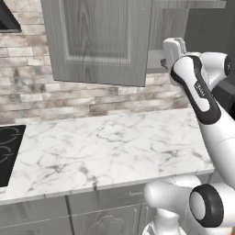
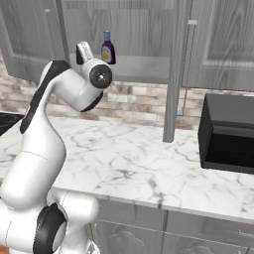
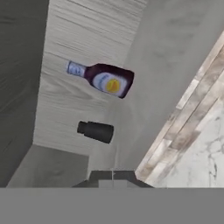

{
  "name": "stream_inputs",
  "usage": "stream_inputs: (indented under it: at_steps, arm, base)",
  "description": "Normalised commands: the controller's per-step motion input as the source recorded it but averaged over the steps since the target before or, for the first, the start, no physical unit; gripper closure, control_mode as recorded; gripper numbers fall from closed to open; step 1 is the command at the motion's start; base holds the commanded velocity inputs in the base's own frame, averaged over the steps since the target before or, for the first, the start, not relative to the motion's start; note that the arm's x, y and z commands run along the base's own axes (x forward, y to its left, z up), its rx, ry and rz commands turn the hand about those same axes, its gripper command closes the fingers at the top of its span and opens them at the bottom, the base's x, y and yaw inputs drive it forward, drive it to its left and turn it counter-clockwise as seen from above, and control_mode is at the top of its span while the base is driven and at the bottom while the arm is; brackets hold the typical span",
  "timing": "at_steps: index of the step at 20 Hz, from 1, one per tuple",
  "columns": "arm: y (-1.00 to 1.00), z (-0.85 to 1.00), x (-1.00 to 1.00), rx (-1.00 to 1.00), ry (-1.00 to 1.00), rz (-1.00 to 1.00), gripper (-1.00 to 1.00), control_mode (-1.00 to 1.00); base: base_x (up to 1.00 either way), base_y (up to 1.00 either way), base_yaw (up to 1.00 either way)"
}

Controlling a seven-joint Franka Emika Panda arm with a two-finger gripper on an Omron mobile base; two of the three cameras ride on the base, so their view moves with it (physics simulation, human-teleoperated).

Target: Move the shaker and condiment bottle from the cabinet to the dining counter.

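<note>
In the hand view the condiment bottle (image 3: 104,80), dark red with a yellowish label and blue cap, stands on the cabinet's grey shelf (image 3: 162,65). The tiny black shaker (image 3: 96,131) stands beside it, nearer my gripper. My gripper (image 3: 113,175) is shut and empty, a short way in front of the shaker and touching neither. The right base view shows the bottle (image 2: 107,48) on the shelf (image 2: 144,68), just right of my hand. The cabinet door (image 1: 101,41) hangs open in the left base view. The dining counter is out of view.
A marble worktop (image 1: 114,142) runs below the cabinet, with a black cooktop (image 1: 7,151) at its left end. A black box-shaped appliance (image 2: 228,131) sits on the worktop to the right. Another open cabinet door (image 2: 176,69) stands edge-on right of the shelf.
</note>
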Motion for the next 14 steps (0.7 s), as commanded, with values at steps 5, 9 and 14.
stream_inputs:
  at_steps: [5, 9, 14]
  arm:
    - [0.19, 0.0, 0.52, 0.13, 0.0, 0.29, 1.0, -1.0]
    - [0.33, 0.0, 0.38, 0.0, 0.0, 0.23, 1.0, -1.0]
    - [0.31, 0.0, 0.23, 0.0, 0.0, 0.22, 1.0, -1.0]
  base:
    - [0.0, 0.0, 0.0]
    - [0.0, 0.0, 0.0]
    - [0.0, 0.0, 0.0]
